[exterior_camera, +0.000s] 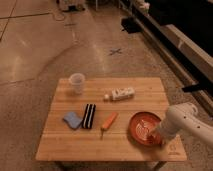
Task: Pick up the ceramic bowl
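Claw [156, 135] sits low at the right edge of the bowl [141, 128], at the end of the white arm [184, 121] that reaches in from the right side; it overlaps the rim there, can't tell if it is spread or clamped, and can't tell if it is actually touching the rim. Bowl is orange-red, wide and shallow, resting flat on the table [100, 146] near the front right corner, close to the right edge. Nothing is inside it as far as shows, just glare. Nearest neighbour is an orange carrot-shaped item [108, 121] just left of the bowl, apart from it. Further left are a black-and-white striped bar [89, 116] and a blue sponge [72, 119] side by side. White bottle [120, 93] lies on its side behind the bowl, well apart, and a small whitish cup [77, 83] stands at the back left. Step in hand looks like taking hold of the rim. To do it well: get one side of the claw inside the wall and one outside, seat deep enough on the rim, squeeze firmly since the glaze is probably slippery, then lift straight up and keep it level. Avoid pushing sideways, as the bowl could slide toward the table edge or tip up on the far side.
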Motion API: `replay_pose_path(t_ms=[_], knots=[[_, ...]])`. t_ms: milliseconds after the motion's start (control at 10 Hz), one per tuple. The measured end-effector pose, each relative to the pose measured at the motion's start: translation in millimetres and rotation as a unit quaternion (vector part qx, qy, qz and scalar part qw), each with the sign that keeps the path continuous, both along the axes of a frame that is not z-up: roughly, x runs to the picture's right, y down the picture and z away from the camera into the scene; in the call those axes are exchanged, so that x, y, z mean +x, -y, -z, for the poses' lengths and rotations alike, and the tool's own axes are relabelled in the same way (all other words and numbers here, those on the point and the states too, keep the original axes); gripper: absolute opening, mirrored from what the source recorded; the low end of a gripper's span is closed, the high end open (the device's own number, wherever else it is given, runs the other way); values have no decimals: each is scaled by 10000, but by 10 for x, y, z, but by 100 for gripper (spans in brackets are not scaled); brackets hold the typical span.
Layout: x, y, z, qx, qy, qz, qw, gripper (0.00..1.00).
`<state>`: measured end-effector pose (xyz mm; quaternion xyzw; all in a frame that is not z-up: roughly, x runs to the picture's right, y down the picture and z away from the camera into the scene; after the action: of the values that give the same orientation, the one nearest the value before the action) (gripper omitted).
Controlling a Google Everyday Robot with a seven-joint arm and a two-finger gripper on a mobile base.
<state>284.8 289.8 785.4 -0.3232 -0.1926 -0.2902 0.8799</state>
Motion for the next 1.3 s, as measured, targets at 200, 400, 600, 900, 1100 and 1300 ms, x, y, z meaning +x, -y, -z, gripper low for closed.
replay_pose_path(t_ms=[200,400,600,900,1100,1300], knots=[[7,2,12,-7,-5,-4,10000,62],[1,70,40,28,25,-11,10000,40],[27,107,72,55,28,-30,10000,22],[41,169,88,126,45,-8,9999,0],[18,174,83,172,81,19,9998,0],[-31,143,86,151,135,104,9997,0]])
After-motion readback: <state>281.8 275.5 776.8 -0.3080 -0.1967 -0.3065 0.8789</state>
